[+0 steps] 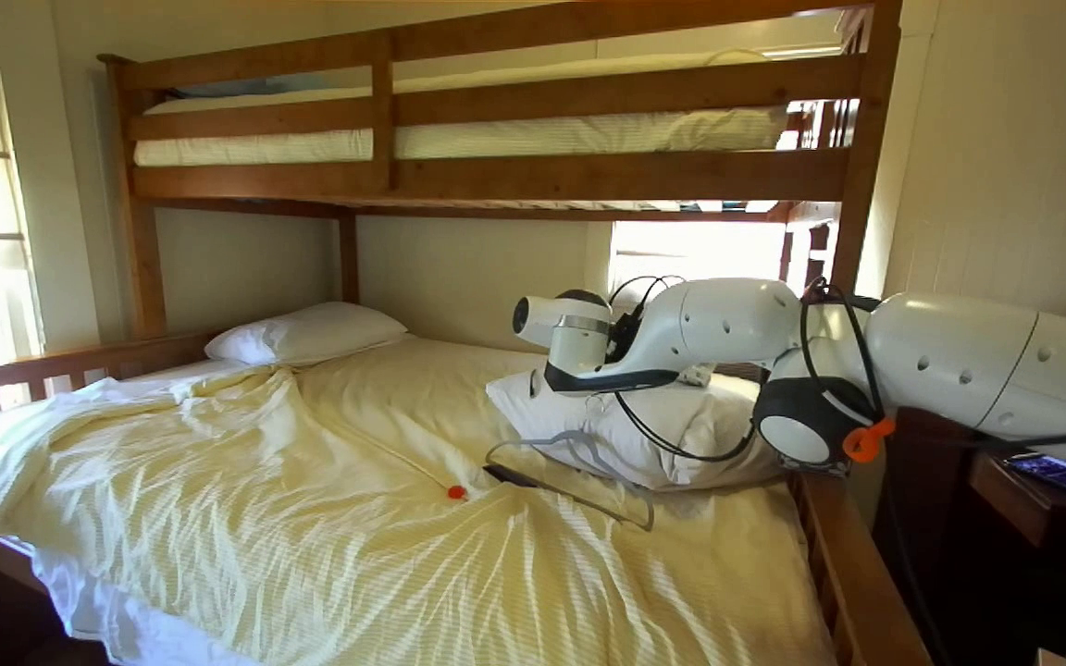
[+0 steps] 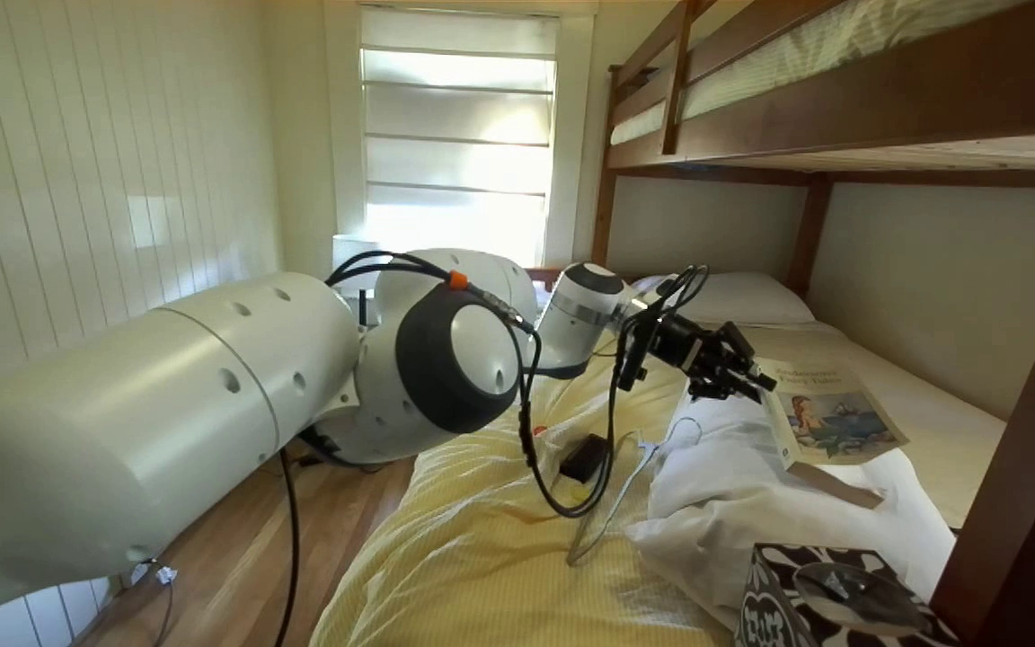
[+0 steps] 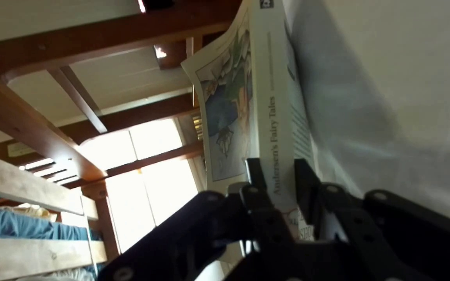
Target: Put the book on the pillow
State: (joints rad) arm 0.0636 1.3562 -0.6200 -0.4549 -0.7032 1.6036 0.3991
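Note:
The book (image 2: 832, 418), a pale paperback titled Andersen's Fairy Tales with a picture on its cover, is over the puffy white pillow (image 2: 715, 494). The rumpled pillow also shows in an exterior view (image 1: 700, 421), partly behind the arm. My gripper (image 2: 765, 385) is opening around the book at its top end. In the wrist view the fingertips (image 3: 275, 169) are on both sides of the spine of the book (image 3: 274, 117). The book is tilted, cover outward. White cloth lies close beside its back cover. I cannot tell whether the lower end touches the pillow.
A patterned tissue box (image 2: 774, 602) stands by the pillow near the bed post (image 2: 1021, 449). A grey hanger (image 1: 588, 505) and a black object (image 2: 585, 458) lie on the yellow cover. A flatter white pillow (image 1: 311, 333) lies farther off. The upper bunk rail (image 1: 607, 176) is overhead.

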